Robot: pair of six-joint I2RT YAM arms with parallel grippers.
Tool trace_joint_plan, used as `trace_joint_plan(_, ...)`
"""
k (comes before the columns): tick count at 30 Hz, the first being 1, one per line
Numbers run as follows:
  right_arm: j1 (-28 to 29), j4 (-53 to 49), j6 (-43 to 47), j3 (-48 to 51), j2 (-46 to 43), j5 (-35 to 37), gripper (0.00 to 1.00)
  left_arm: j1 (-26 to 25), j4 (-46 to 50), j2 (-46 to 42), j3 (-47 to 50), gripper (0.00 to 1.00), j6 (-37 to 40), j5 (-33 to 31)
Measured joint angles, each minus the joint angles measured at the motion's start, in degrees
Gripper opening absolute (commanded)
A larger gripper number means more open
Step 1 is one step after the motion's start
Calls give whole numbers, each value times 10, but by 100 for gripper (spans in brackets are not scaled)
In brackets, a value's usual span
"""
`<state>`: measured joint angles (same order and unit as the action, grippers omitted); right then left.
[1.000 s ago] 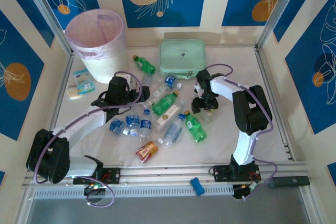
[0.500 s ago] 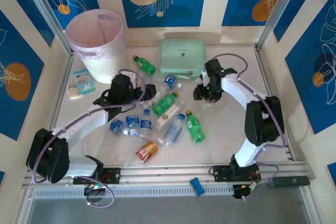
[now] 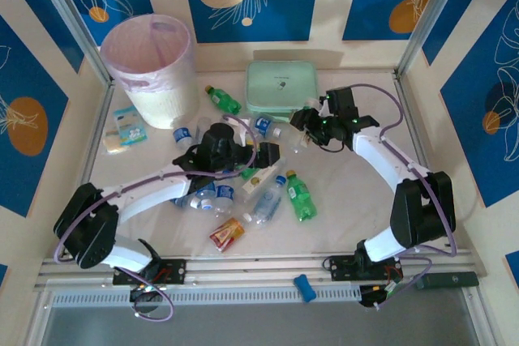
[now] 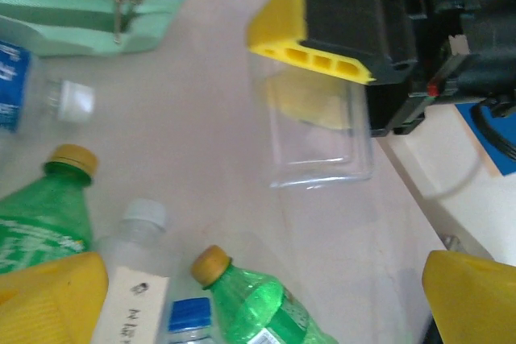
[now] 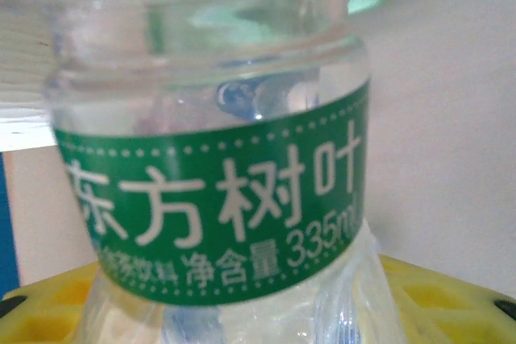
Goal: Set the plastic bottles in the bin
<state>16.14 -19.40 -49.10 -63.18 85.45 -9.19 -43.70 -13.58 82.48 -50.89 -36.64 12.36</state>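
Observation:
The bin stands at the back left. Plastic bottles lie in a loose pile mid-table: a green one near the bin, another green one, and clear blue-labelled ones. My right gripper is shut on a clear bottle with a green label, held above the table in front of the mint case. My left gripper hangs open over the pile. Its yellow fingers stand on either side of a green, yellow-capped bottle. The held bottle also shows ahead of it.
A mint green case lies at the back centre. A clear bottle with a white label and a red-orange packet lie among the bottles. A small blue-white packet lies left of the bin. Metal frame posts border the table.
My right gripper closed on the clear bottle, then carried it back and to the left. My left arm swung right across the pile, jaws still open.

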Motion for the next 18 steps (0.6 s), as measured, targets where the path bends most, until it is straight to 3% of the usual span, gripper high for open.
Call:
trace_joint_plan(11,40,67,-101,48,-48,-5,46,-17,-47,70,-38,100,-12,31)
trace_joint_plan(18,50,75,-110,55,-59,-5,46,-19,-73,108,-64,86,-19,51)
